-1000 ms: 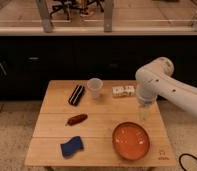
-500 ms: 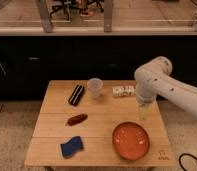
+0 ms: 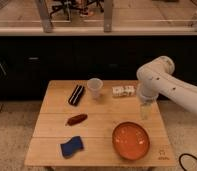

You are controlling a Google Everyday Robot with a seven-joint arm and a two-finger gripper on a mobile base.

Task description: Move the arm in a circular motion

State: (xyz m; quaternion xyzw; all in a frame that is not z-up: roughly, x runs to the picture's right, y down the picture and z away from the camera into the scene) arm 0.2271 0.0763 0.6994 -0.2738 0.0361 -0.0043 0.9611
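The glossy white arm (image 3: 168, 84) reaches in from the right edge, bends at a bulbous joint above the table's right side and points down. Its slim pale gripper (image 3: 145, 113) hangs over the right part of the wooden table (image 3: 52, 127), just above and behind the orange bowl (image 3: 130, 140). It holds nothing that I can see.
On the table are a clear plastic cup (image 3: 94, 87), a black snack bag (image 3: 76, 94), a white packet (image 3: 123, 91), a reddish-brown sausage-shaped item (image 3: 76, 119) and a blue sponge (image 3: 72, 146). A dark counter runs behind the table.
The arm has shifted only slightly; the gripper stays over the table's right side above the bowl.
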